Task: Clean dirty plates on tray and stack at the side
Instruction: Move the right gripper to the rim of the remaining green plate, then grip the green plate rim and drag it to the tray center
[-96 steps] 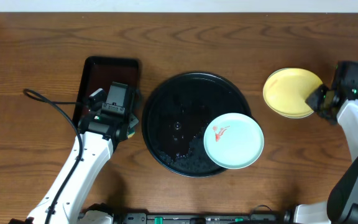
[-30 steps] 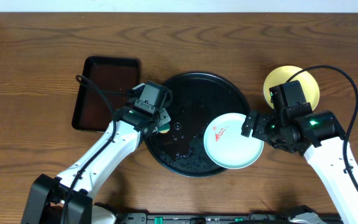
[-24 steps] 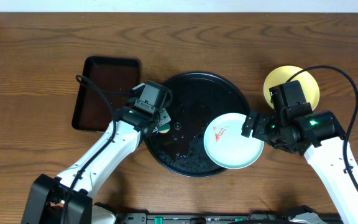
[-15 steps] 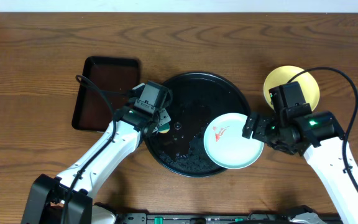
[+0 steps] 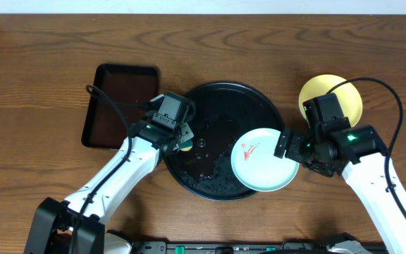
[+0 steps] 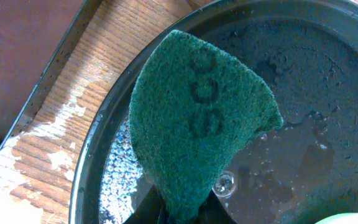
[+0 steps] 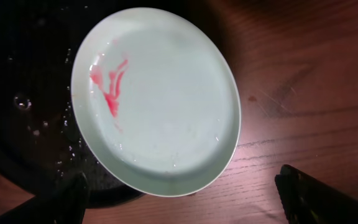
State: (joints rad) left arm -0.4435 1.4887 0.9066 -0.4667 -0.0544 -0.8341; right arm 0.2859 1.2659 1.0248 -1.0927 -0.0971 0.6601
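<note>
While left gripper [image 5: 182, 142] pinches green scouring pad [image 6: 197, 118] over black tray [image 5: 220, 99], right gripper [image 5: 285, 143] hangs, jaws apart, over 1 red-smeared plate [image 7: 160, 106].

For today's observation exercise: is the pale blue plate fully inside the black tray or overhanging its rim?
Overhanging. The pale blue plate crosses the black tray's rim, partly over the table.

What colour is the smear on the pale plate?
Red streaks on the plate; clearest in the right wrist view.
</note>
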